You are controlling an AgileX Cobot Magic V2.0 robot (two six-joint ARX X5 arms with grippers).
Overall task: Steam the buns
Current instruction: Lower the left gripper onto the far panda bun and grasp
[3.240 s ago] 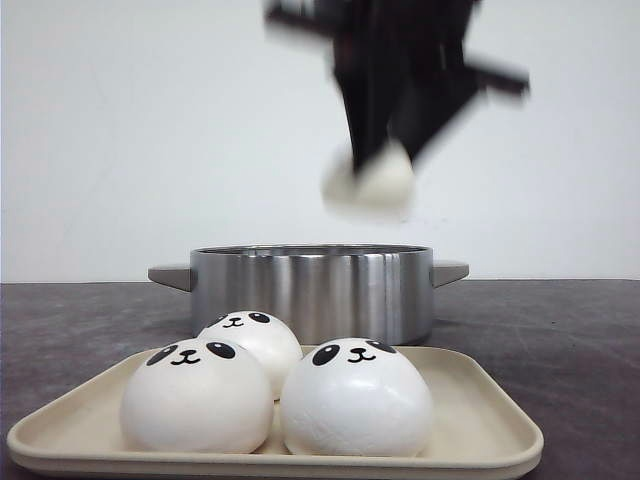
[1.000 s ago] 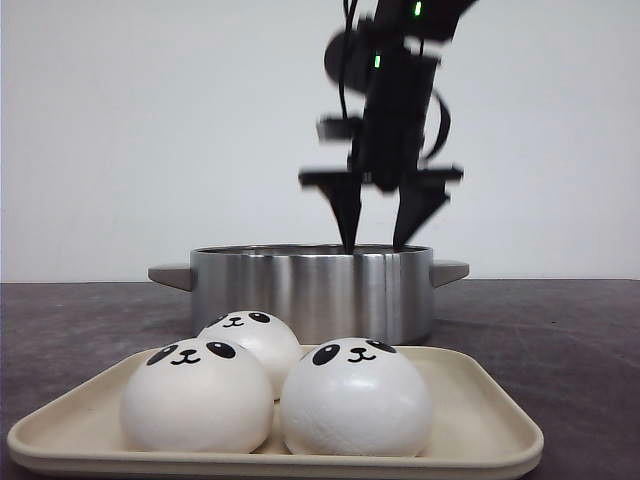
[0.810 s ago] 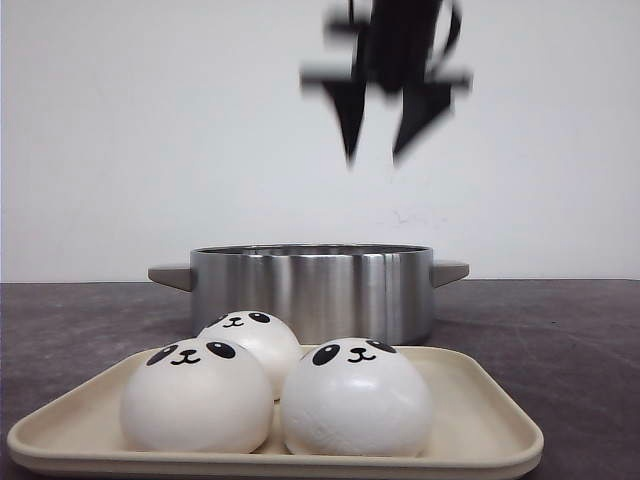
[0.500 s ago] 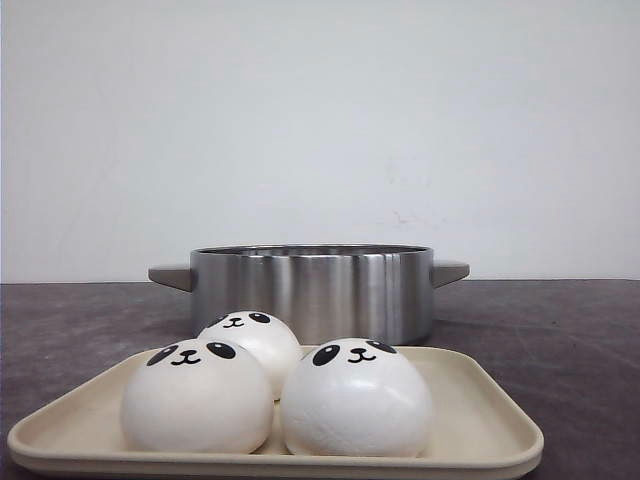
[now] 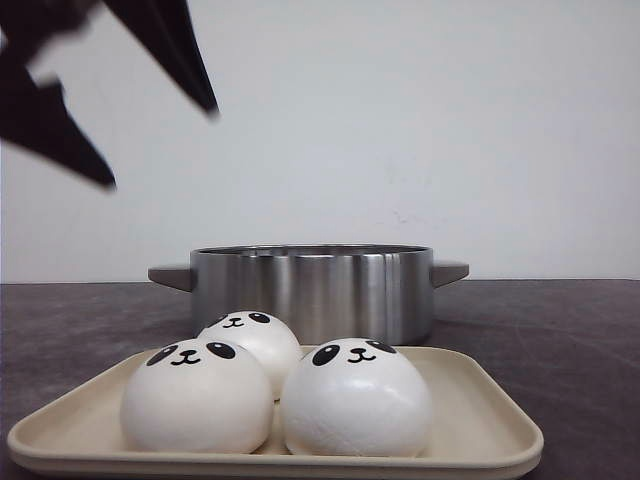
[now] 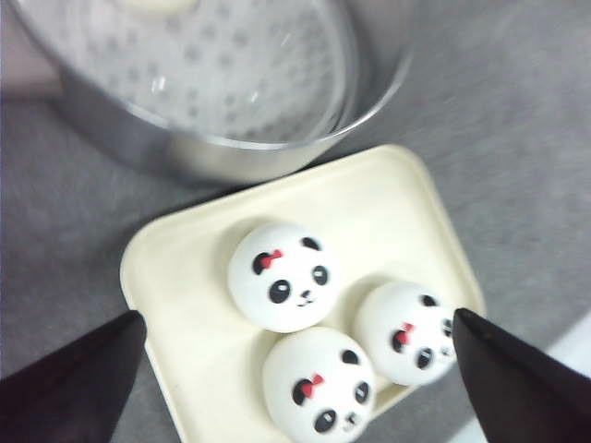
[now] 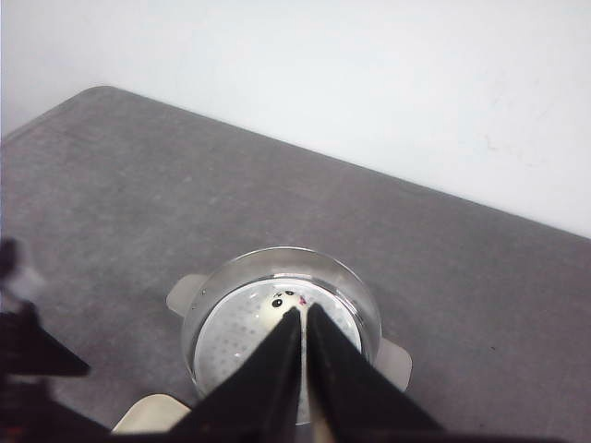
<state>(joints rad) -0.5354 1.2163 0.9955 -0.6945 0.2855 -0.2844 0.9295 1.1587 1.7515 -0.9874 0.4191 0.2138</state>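
The left gripper (image 6: 295,355) hangs wide open above the tray (image 6: 397,189), evidently lining up on the buns (image 6: 282,275); the right gripper (image 7: 303,318) is pinched closed, empty.

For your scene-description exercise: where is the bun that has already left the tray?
In the right wrist view, that bun lies inside the steel pot, on its perforated insert near the rim; the front view hides it behind the pot wall, beyond the tray.
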